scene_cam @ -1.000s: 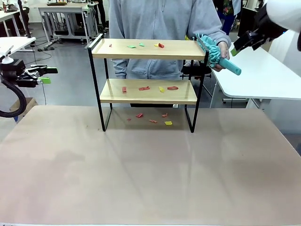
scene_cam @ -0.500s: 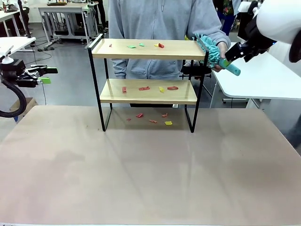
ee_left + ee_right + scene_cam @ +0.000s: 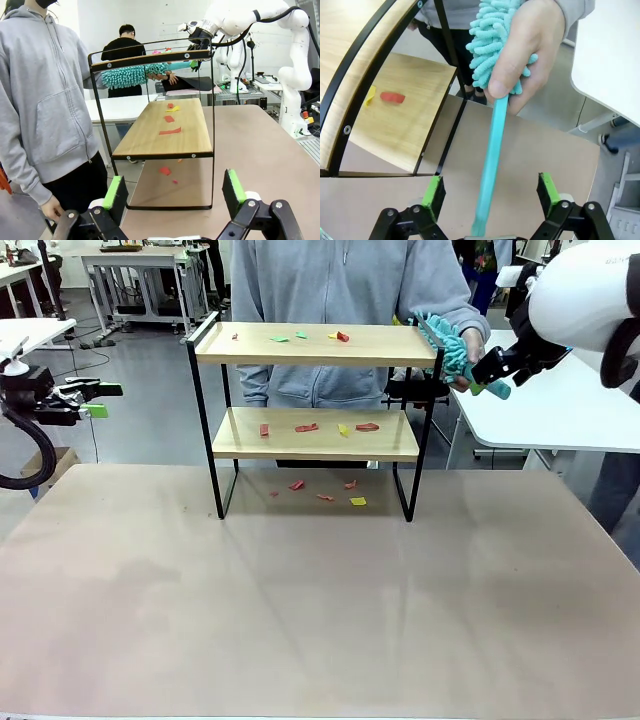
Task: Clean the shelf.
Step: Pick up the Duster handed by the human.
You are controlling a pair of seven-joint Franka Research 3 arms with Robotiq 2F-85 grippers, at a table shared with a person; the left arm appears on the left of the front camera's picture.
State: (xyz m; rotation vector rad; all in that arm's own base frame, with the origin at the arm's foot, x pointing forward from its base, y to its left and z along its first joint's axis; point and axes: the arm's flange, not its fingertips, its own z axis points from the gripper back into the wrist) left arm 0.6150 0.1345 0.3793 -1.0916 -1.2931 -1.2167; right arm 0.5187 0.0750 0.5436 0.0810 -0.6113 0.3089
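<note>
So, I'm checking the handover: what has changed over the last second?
The robot's right hand moved leftward to the fluffy teal duster; its open fingers now straddle the handle, not yet gripping. Unchanged: the person's hand holding the duster, the robot's open left hand, the two-tier wooden shelf and its coloured paper scraps.
</note>
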